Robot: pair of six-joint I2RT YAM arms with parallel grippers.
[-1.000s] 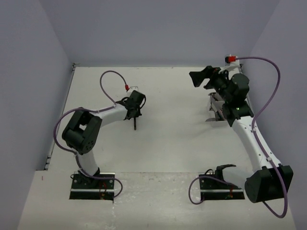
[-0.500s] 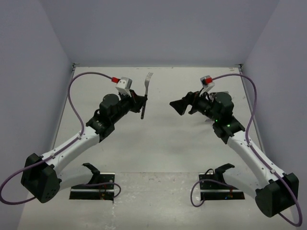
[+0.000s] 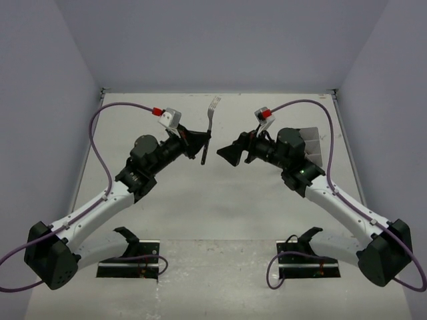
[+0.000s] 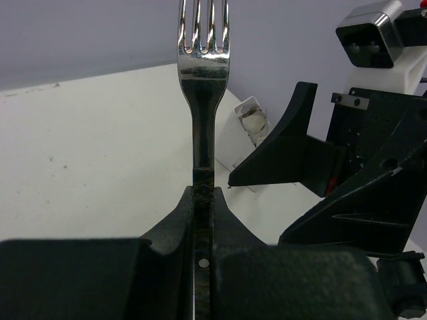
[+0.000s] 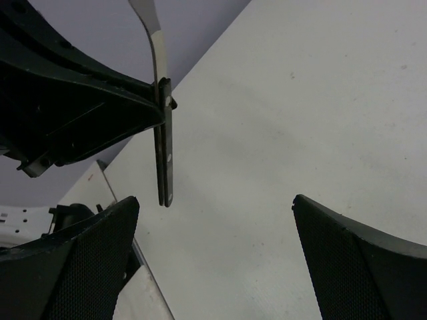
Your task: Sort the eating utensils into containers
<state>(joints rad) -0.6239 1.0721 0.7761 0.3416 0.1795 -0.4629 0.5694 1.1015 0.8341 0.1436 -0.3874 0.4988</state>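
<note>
A metal fork (image 3: 209,127) with a dark handle hangs over the middle of the table, tines up. My left gripper (image 3: 200,145) is shut on that handle. The left wrist view shows the handle clamped between the fingers (image 4: 202,195) and the tines (image 4: 202,30) rising above them. My right gripper (image 3: 230,152) stands open just right of the fork and faces it. In the right wrist view the fork's handle (image 5: 164,157) hangs ahead of the left fingertip, apart from both; nothing lies between the right gripper (image 5: 213,200) fingers. The white containers (image 3: 311,142) sit behind the right arm.
A container (image 4: 244,128) with something pale inside shows behind the right gripper's black finger (image 4: 288,153) in the left wrist view. Purple cables (image 3: 100,133) arc over both arms. Grey walls close the table at the back and on both sides.
Both arms have swung in toward the table's middle. The left gripper raised the fork with tines up. The open right gripper left the containers and moved left, close to the fork.
</note>
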